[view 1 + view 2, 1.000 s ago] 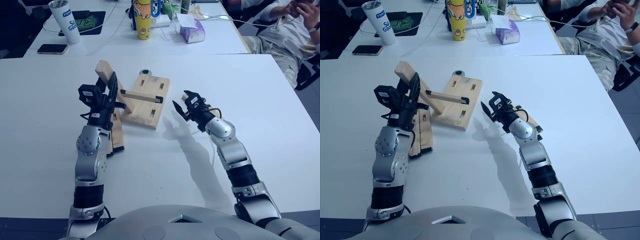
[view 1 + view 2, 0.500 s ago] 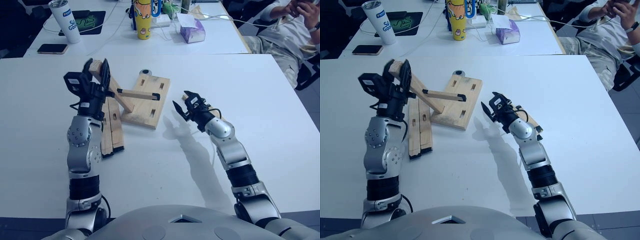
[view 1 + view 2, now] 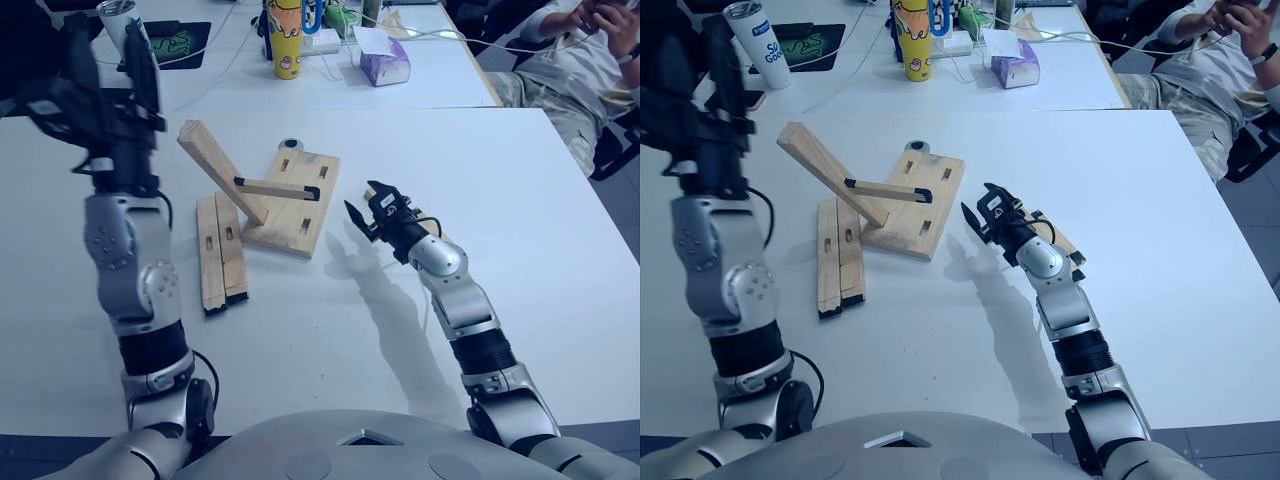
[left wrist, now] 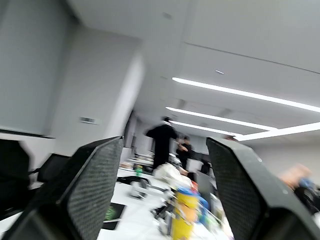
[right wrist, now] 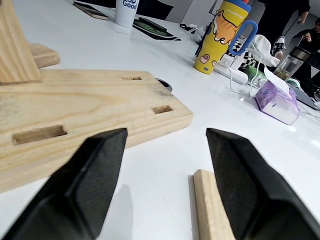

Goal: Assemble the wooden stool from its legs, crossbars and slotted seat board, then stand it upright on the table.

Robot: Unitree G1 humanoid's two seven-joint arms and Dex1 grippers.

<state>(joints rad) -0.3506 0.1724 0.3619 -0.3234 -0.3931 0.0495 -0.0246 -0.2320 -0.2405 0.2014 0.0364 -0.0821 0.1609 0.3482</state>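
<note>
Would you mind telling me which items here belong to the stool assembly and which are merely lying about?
Job: slotted seat board, tilted leg, crossbar, two loose legs, another wooden piece.
Lying about: yellow cup, white tumbler, tissue pack, mouse mat.

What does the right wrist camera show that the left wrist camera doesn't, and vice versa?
Right wrist view: the slotted seat board flat on the table, a loose wooden piece near the right gripper, a purple tissue pack. Left wrist view: ceiling light strips, the left gripper being raised and aimed into the room. Both: the arm's own fingers spread open, and a yellow cup.
</note>
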